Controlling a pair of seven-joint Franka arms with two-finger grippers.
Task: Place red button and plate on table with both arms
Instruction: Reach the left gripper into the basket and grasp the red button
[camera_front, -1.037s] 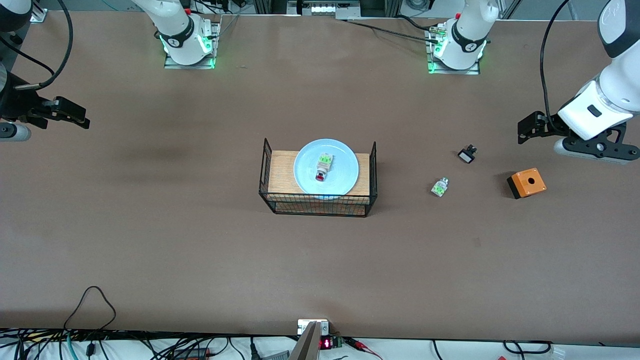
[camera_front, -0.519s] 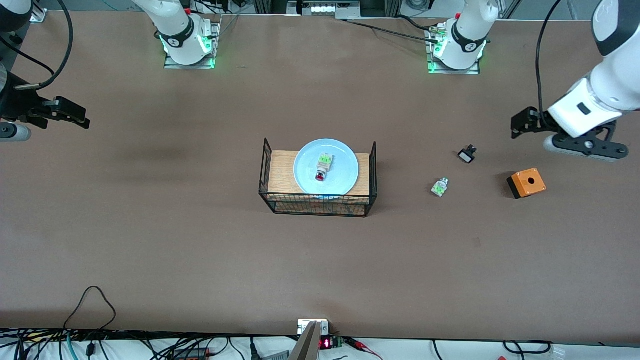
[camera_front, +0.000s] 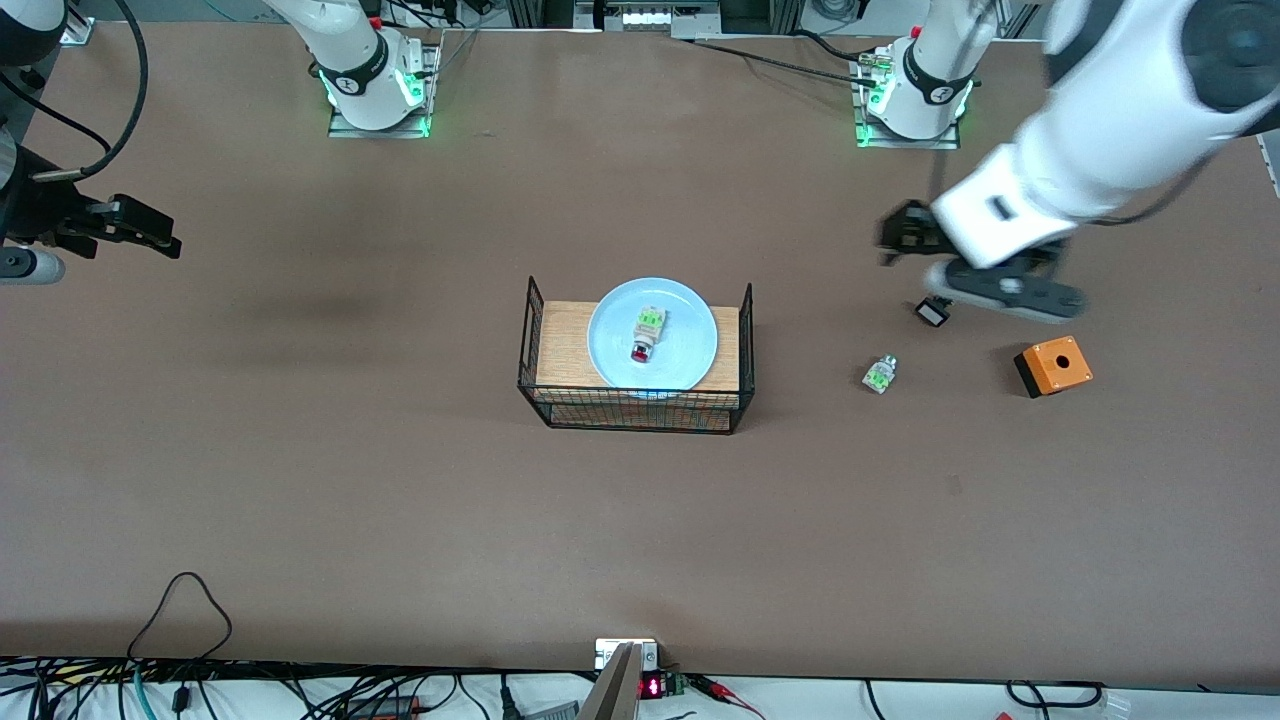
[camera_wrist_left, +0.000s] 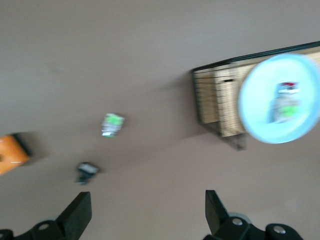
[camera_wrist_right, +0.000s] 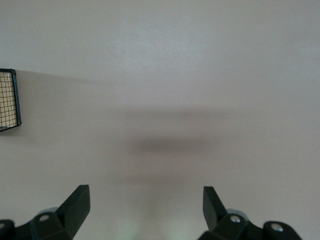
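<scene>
A: In the front view, where is the red button (camera_front: 645, 336) lying?

B: It is lying on the plate (camera_front: 690, 318), its long axis running from nearer the camera to farther, the red cap at the nearer end. The plate is sitting on the wooden top of the wire rack (camera_front: 636, 412), in the middle of the surface (camera_front: 350, 500).

A: Which claw is closer to it?

B: The left claw (camera_front: 897, 238), I judge. It is hanging over the surface toward the left arm's end, just beside the small black-and-white piece (camera_front: 932, 313); the plate lies from it toward the table's middle. The right claw (camera_front: 135, 228) is waiting well apart at the right arm's end.

A: And the left wrist view?

B: The left claw (camera_wrist_left: 145, 212) is spread wide and empty. The plate (camera_wrist_left: 257, 112) with the button (camera_wrist_left: 284, 101) is showing ahead, the rack wall (camera_wrist_left: 207, 100) before it. The green-patched piece (camera_wrist_left: 113, 124) and the orange box (camera_wrist_left: 12, 155) are lying aside, not blocking.

A: The right wrist view?

B: The right claw (camera_wrist_right: 145, 210) is also spread and empty, over bare surface; only a rack corner (camera_wrist_right: 9, 102) is showing.
</scene>
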